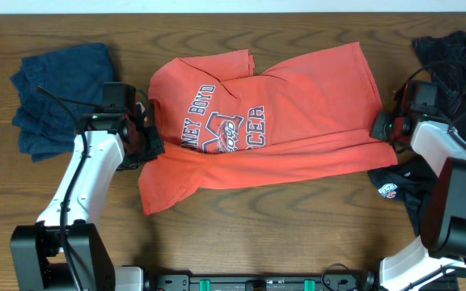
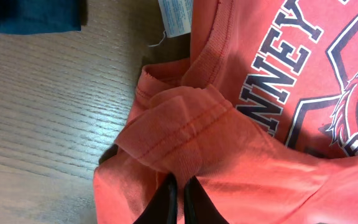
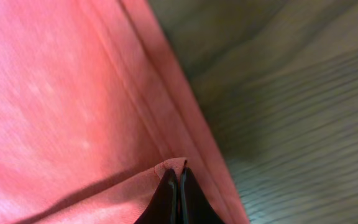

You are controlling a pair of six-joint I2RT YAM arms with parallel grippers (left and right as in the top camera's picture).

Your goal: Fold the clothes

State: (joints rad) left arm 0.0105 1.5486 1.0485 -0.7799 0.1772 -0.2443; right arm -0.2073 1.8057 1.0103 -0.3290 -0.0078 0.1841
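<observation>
Black fingers [image 2: 165, 202] of my left gripper [image 2: 179, 182] are pressed together on a bunched fold of stitched hem from the red shirt [image 2: 260, 168]. The cloth puckers up between the tips, just beside the ribbed collar. A white label [image 2: 176, 15] pokes out past the collar onto the wooden table [image 2: 42, 112]. My right gripper [image 3: 179, 173] is also closed tight, with a small nip of the shirt's [image 3: 55, 93] hemmed edge caught between its tips and bare wood [image 3: 303, 93] just beyond. From overhead, I see the left gripper [image 1: 148, 141] at the shirt's left side and the right gripper [image 1: 379, 125] at its right edge. The shirt [image 1: 298, 105] lies between them across the middle of the table [image 1: 257, 234]. Its print faces up, with dark lettering [image 1: 217, 121] showing and part of its top folded over at a slant. A crumpled navy garment [image 1: 59, 93] sits beyond the left arm, near the shirt but apart from it. Black garments [image 1: 459, 56] are heaped at the far right, and one of them reaches under the shirt's lower right corner.
</observation>
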